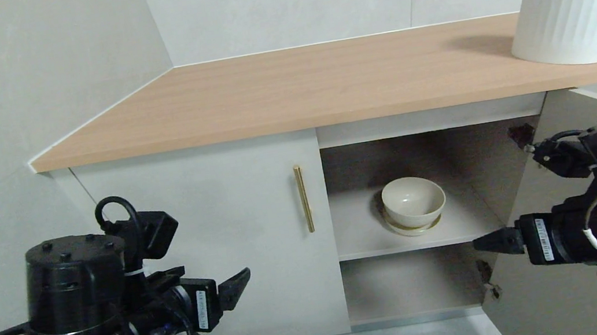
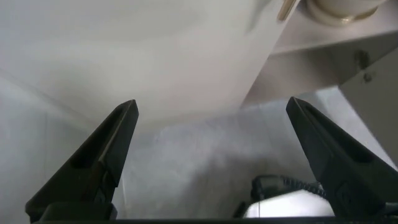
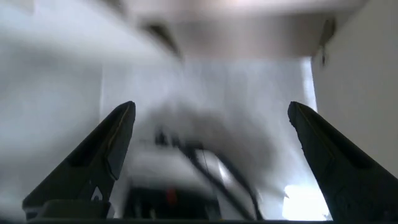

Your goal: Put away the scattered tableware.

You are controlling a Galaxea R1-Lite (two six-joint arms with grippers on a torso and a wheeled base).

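A cream-white bowl (image 1: 413, 201) stands upright, mouth up and empty, on a small matching plate (image 1: 413, 228). The plate's yellowish edge shows around the bowl's foot. The pair sits near the middle of the upper shelf (image 1: 360, 234) in the open cabinet (image 1: 425, 155) under the counter (image 1: 287, 87), apart from the side walls.

Black arms (image 1: 80, 315) bear tapered jaws, looped cables (image 1: 116, 207), white labels (image 1: 544, 247).

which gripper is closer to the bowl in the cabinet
Right. The right gripper is near the front right corner of the shelf, lower right of the bowl; the left gripper is farther, before the closed door.
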